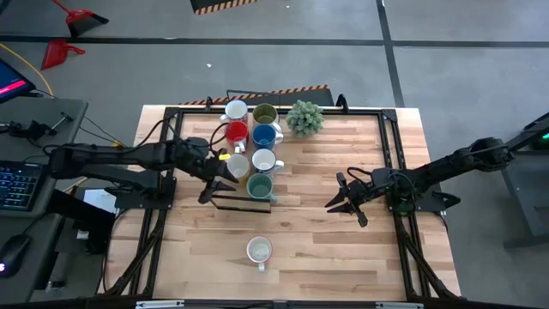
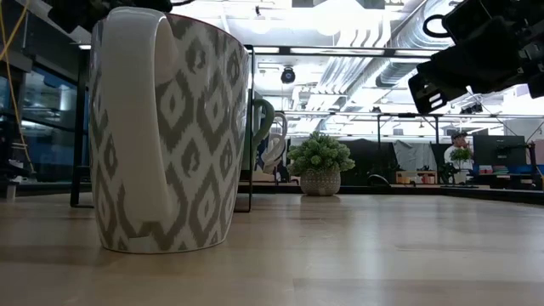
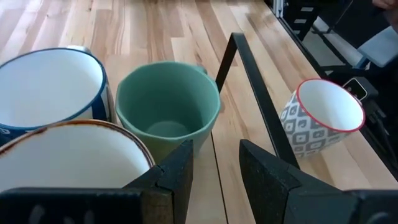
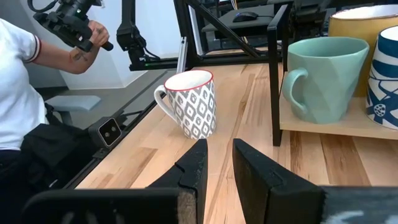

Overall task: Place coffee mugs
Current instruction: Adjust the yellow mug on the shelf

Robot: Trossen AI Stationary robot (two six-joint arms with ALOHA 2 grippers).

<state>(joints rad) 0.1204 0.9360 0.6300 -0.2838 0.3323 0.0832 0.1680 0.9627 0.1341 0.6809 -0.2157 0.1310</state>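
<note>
Overhead, the wooden worktop carries a cluster of coffee mugs in two columns at its far middle: a white mug and an olive mug farthest back, then a red mug and a blue mug, then two pale mugs, one partly covered by the left arm, and a teal mug nearest. A dark rack frame edges the cluster; its full shape is hard to make out. A small potted plant stands just beside the olive mug. A patterned mug stands alone, well apart, toward the near edge. The left end effector hangs at the cluster's left side, the right end effector over bare wood to the right.

At table height, the patterned mug fills the picture's left and hides most of the cluster; only slivers of handles show behind it. The plant sits farther back. A dark arm part is cut off at the upper right.

In the left wrist view, the left end effector has its fingers slightly apart and holding nothing, just short of the teal mug. The blue-rimmed mug and a brown-rimmed cream mug are cut off by the frame.

In the right wrist view, the right end effector shows a narrow gap between its fingers, empty. The teal mug stands on a raised wooden board. A person at the edge holds a dark device; only part of the person shows.
</note>
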